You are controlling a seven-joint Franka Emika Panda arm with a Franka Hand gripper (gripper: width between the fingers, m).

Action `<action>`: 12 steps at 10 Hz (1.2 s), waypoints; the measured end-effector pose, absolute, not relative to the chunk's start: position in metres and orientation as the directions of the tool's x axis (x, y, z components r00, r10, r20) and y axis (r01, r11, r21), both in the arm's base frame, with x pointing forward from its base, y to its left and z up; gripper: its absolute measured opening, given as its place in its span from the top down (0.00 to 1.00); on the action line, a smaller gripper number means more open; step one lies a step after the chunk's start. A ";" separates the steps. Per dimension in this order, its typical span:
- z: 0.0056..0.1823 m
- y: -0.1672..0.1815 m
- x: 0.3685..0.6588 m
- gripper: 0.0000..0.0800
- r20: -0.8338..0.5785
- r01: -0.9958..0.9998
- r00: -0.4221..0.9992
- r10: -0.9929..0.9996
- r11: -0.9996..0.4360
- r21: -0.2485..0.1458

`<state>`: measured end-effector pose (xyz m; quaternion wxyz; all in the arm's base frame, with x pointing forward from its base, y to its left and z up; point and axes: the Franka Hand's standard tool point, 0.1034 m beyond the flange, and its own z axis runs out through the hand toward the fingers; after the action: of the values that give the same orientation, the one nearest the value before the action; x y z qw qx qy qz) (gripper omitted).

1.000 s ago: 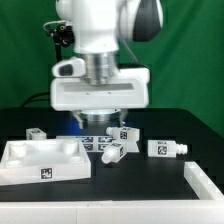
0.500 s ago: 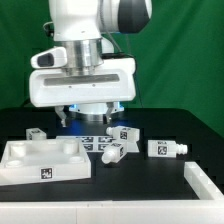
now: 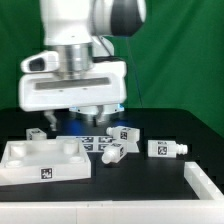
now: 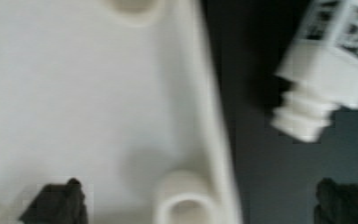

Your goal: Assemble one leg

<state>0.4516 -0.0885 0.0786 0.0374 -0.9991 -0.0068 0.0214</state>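
Leg lies on the black table beneath the gripper, ahead of one of the dark fingertips. Its narrow peg end points back toward the gripper and its tagged body lies farther out. The gripper is spread wide and has hold of nothing.

Under the other fingertip and most of the span sits the white tabletop. Its raised edge is near the leg but apart from it, with a round hole at the far corner.

In the exterior view the gripper hangs above the tabletop's back edge. Four legs lie around it, and I cannot tell which one is under the fingers:
- first leg to one side
- second leg to the other side
- third leg by the tabletop's corner
- fourth leg farther off

The marker board lies between them. A white rail lies nearest the camera.
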 end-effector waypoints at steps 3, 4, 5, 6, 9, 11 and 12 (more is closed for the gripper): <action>0.056 -0.166 0.468 0.19 -0.031 0.146 0.989 0.147 -0.989 -0.040; 0.042 -0.181 0.470 0.19 -0.030 0.165 0.986 0.166 -0.986 -0.025; 0.033 -0.188 0.464 0.19 -0.035 0.159 0.987 0.159 -0.987 -0.021; 0.032 -0.190 0.461 0.19 -0.040 0.152 0.987 0.153 -0.988 -0.023; 0.013 -0.209 0.445 0.19 -0.057 0.187 0.980 0.189 -0.982 -0.027; 0.008 -0.204 0.441 0.19 -0.069 0.190 0.979 0.193 -0.981 -0.039; 0.008 -0.204 0.441 0.19 -0.070 0.191 0.979 0.193 -0.981 -0.039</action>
<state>0.4406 -0.2044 0.0080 0.0161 -0.9945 -0.0964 0.0369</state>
